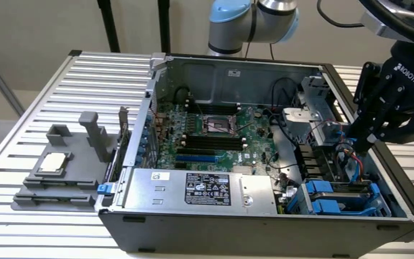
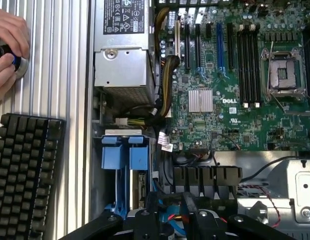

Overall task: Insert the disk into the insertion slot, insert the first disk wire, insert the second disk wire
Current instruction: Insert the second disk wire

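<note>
Your gripper [image 1: 364, 141] hangs low inside the open computer case [image 1: 264, 224], on the exterior view's right, with its black fingertips down among the red and blue wires [image 1: 351, 162] just above the drive cage [image 1: 340, 199]. The wrist view looks down past the fingers [image 2: 192, 212], which sit close together with a red and a blue wire showing between them. You cannot tell from here whether they are pinching a wire plug or are merely pressed together over it.

The disk [image 2: 126, 165] looks already seated: its blue carrier tabs stand at the mouth of the cage, in the corner of the case beside the power supply [image 1: 200, 189]. So the work in hand appears to be 1 of the 2 wires.

Watch these risks:

- The wires are thin and slack. If the plug is held off-centre, it may twist and meet its socket at an angle, bending pins or jamming.
- The fingers are tight against the cage wall and other cables, so a sideways move could snag a loop and tug a connector loose.
- Pushing down hard on a misaligned plug could load the circuit board [image 1: 214, 135].
- A person's hand [image 2: 9, 45] rests on a knob by the keyboard [image 2: 25, 175], well apart from the arm. Keep it there.
</note>
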`<state>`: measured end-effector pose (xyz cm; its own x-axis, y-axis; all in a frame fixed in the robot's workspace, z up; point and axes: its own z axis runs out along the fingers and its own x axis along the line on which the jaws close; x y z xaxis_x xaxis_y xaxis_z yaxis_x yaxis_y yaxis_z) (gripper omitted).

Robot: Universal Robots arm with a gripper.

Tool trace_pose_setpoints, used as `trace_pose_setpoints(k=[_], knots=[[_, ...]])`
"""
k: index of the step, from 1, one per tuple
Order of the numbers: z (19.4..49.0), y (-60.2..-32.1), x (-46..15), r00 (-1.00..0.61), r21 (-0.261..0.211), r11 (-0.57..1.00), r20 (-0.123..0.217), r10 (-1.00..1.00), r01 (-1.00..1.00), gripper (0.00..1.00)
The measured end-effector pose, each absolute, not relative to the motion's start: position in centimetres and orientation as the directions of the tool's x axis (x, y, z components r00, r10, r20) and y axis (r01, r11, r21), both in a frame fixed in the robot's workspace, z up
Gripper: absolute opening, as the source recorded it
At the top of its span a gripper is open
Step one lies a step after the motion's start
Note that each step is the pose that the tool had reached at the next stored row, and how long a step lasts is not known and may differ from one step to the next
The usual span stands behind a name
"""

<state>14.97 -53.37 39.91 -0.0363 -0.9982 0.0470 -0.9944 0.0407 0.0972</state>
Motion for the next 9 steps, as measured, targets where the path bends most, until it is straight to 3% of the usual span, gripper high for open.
trace_pose_setpoints(k=[9], knots=[[39.48, -53.25, 15.13, -0.036, 0.104, 0.042, 0.056, -0.998, -0.994, 0.33]])
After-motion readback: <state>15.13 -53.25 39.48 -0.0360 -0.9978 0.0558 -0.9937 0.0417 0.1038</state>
